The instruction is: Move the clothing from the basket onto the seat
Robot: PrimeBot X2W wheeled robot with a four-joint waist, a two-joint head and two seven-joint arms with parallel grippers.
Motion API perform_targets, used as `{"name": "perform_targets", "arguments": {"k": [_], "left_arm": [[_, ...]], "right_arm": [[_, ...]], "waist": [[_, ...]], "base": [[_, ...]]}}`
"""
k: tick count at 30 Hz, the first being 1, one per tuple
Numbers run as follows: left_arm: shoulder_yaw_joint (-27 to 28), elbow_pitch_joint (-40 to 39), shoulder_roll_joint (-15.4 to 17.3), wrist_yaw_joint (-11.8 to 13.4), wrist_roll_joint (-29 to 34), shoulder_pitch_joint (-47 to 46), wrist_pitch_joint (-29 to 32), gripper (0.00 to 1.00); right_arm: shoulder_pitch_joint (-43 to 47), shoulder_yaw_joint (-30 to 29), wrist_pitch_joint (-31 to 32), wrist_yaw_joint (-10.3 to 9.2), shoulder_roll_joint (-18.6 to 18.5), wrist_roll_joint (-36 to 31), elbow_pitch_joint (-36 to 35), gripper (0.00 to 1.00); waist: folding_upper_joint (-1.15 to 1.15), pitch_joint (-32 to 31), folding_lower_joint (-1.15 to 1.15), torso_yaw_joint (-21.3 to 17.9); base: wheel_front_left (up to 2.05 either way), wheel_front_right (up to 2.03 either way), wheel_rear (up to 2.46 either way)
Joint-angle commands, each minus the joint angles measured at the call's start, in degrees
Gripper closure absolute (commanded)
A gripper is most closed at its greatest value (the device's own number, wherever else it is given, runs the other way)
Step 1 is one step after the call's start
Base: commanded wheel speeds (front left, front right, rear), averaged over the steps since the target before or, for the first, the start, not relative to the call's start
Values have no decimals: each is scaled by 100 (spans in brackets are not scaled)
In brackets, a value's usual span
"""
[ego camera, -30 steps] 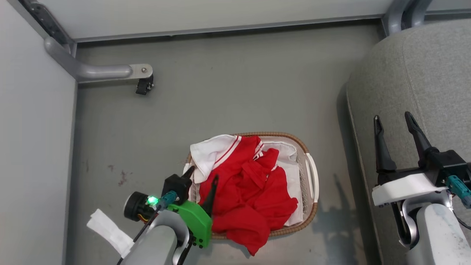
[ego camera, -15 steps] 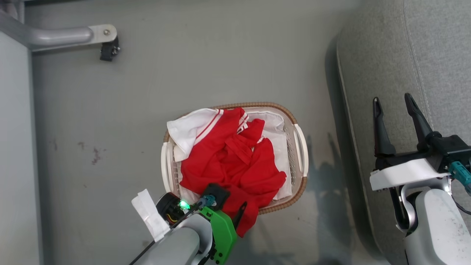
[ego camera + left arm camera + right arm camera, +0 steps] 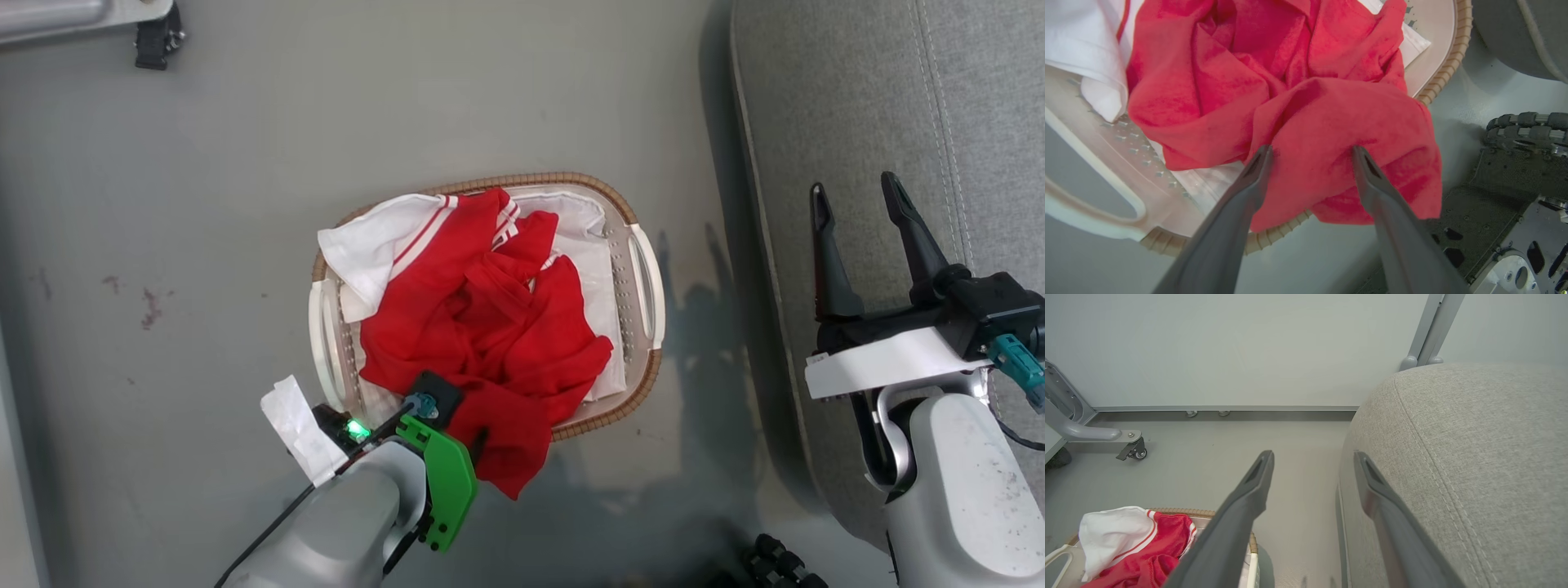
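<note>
A smooth grey floor [image 3: 490, 98] runs up to a pale wall [image 3: 1249, 343], with a black castor [image 3: 155, 37] of a grey metal frame parked at the far left corner. In the middle of the floor sits the oval white perforated plastic basket [image 3: 645, 278] with its brown woven rim and side handles. The soft bright red clothing [image 3: 482, 327] is heaped inside it on a white liner sheet [image 3: 600, 269]. A white sleeve panel with red striped trim lies at the basket's far left edge, and a plain red fold spills over the rim nearest the robot.

The left claw [image 3: 1311, 150] is down at that near rim, its two dark fingers spread wide and not clenched. Both tips press into the overhanging red fold, so a bulge of cloth sits between them, yet nothing is pinched.

To the right, well apart from the basket, stands the large grey woven-fabric seat [image 3: 857, 98] with rounded edges and stitched seams. The right claw [image 3: 854, 186] hangs over its left edge, fingers parted and empty. No garment lies on the seat.
</note>
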Motion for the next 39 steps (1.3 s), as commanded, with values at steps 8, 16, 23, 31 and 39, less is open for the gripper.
{"name": "perform_targets", "arguments": {"k": [8,16,23,31,39], "left_arm": [[-244,280,63,-14,-286,-350,141,0],[-367,506,29,-14,-449,-502,291,100],[-432,499,-1,-14,-506,-565,-62,100],[-467,476,10,-14,-507,-597,-691,100],[-452,273,126,-14,-373,-680,-988,100]], "right_arm": [[-203,109,-28,-4,-21,125,-57,0],[-253,111,-28,-4,-21,157,-51,0],[-216,39,-28,-4,-20,113,52,0],[-73,-25,-28,-4,-22,-5,148,0],[240,-134,-28,-4,-23,-204,261,0]], "waist": [[0,390,-1,-221],[0,518,-1,-275],[0,333,-1,-173],[0,-173,-1,41],[0,-941,-1,334]], "base": [[0,0,0],[0,0,0],[0,0,0],[0,0,0],[0,0,0]]}}
